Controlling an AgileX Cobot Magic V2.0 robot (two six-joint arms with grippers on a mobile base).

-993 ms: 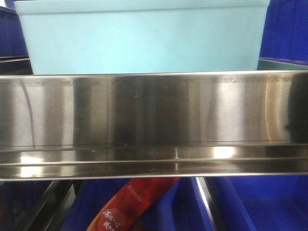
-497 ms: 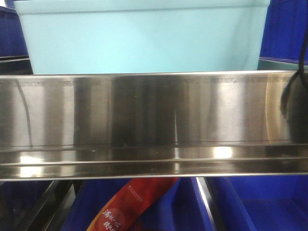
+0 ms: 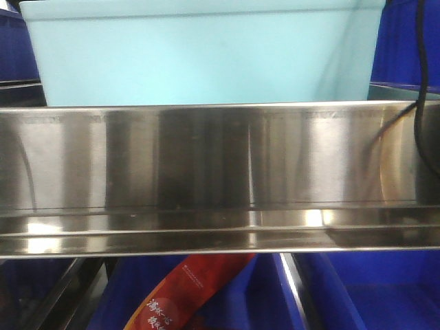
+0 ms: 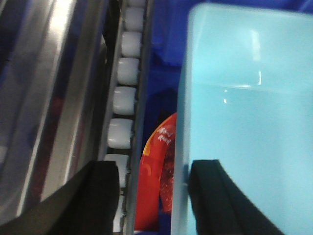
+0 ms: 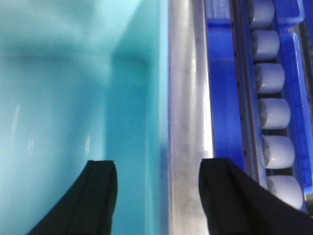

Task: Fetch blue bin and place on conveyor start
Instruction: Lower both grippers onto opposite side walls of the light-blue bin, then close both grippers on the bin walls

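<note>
Front view, blue bin: the pale turquoise blue bin (image 3: 206, 58) sits on the upper shelf level and fills most of the width of the shot; its lower edge is hidden behind the steel shelf rail (image 3: 206, 158).
Front view, surroundings: dark blue crates (image 3: 405, 41) flank the tub on both sides and fill the level below, where a red packet (image 3: 185, 292) with white lettering lies tilted in one of them.
Front view, right edge: a thin black cable (image 3: 421, 62) hangs down across the crate and the rail.
Left wrist view, hand: the left gripper (image 4: 155, 169) has its two dark fingers spread wide, one over the tub's interior and the other outside it, with the tub's side wall between them. Whether either pad touches the wall cannot be told.
Left wrist view, setting: a line of white rollers (image 4: 122, 100) runs beside the tub in a metal track, and the red packet shows in the gap beneath.
Right wrist view, hand: the right gripper (image 5: 160, 164) is likewise spread, one finger over the turquoise interior and the other over bright steel just outside the tub's wall. Contact cannot be told.
Right wrist view, setting: another row of rollers runs along a dark blue crate on the outer side.
</note>
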